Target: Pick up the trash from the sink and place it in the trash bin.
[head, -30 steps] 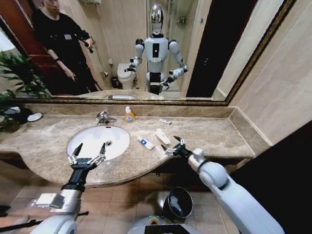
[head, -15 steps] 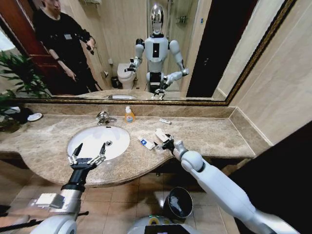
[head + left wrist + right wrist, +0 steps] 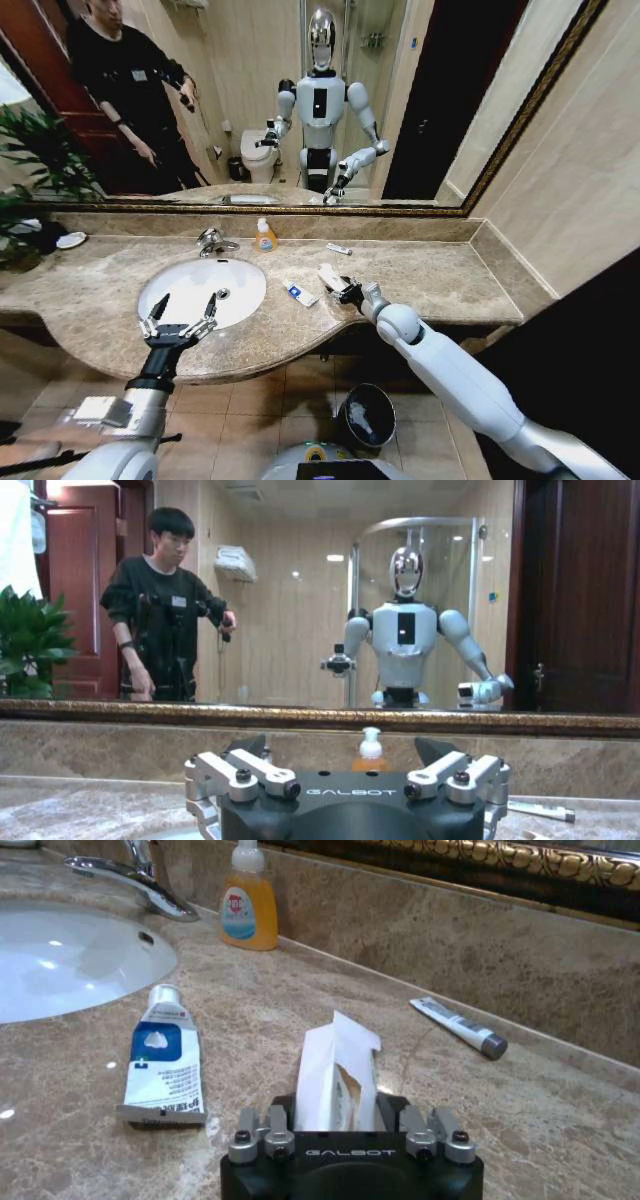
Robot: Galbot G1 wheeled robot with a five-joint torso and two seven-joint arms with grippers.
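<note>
The white oval sink [image 3: 190, 285] sits in the marble counter, and the basin [image 3: 60, 960] looks bare. Trash lies on the counter to its right: a white-and-blue packet [image 3: 298, 293] [image 3: 160, 1057], a flat white packet [image 3: 328, 274] [image 3: 335, 1065] and a tiny white tube [image 3: 339, 249] [image 3: 458, 1027] near the back wall. My right gripper [image 3: 346, 292] [image 3: 338, 1121] is closing on the near end of the flat white packet. My left gripper [image 3: 183, 313] [image 3: 342, 744] hangs open over the sink's front rim. On the floor under the counter edge stands the black trash bin [image 3: 364, 415].
An orange soap bottle [image 3: 265, 236] [image 3: 247, 904] and the chrome tap [image 3: 212, 241] [image 3: 140, 881] stand behind the basin. A large mirror runs along the back wall. A potted plant [image 3: 30, 170] fills the far left corner. The counter ends at a tiled wall on the right.
My right arm reached forward and left from the counter's front edge to the flat white packet, and its open fingers began to close on it. The left arm stayed still.
</note>
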